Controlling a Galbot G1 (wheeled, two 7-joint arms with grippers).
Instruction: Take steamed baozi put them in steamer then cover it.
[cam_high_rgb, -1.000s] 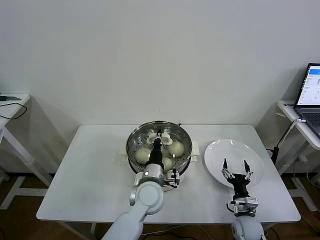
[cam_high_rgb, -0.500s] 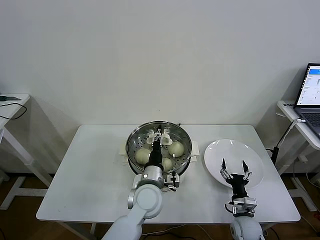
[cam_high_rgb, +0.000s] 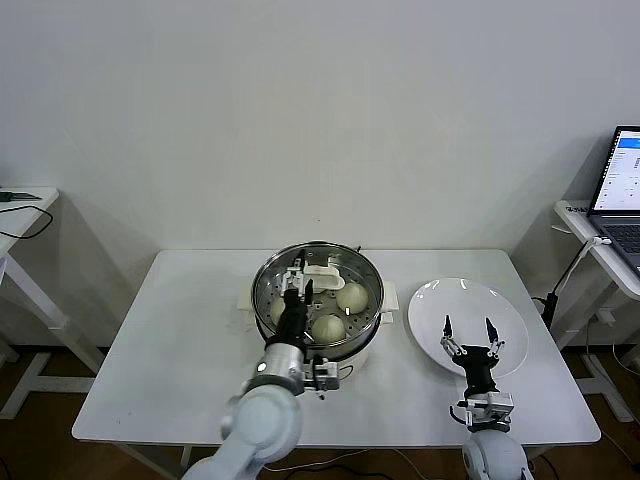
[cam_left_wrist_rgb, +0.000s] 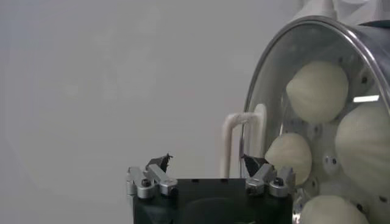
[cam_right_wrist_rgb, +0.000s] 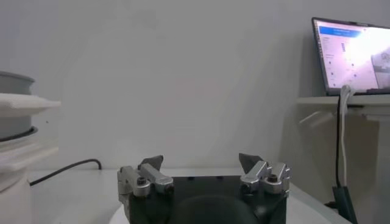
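Over the steamer (cam_high_rgb: 318, 296), left gripper (cam_high_rgb: 297, 284) has just spread open, dropping the cover (cam_high_rgb: 322, 272) onto it, seemingly seated. Baozi (cam_high_rgb: 351, 296) inside; right gripper (cam_high_rgb: 467, 335) waits open above the plate (cam_high_rgb: 505, 305).

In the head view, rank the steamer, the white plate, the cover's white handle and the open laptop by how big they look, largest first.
1. Steamer and white plate: the steamer looks somewhat larger, so it comes first.
2. Laptop: cut off by the picture's edge and farther back, so its place is unsure.
3. Cover's handle: clearly smallest.
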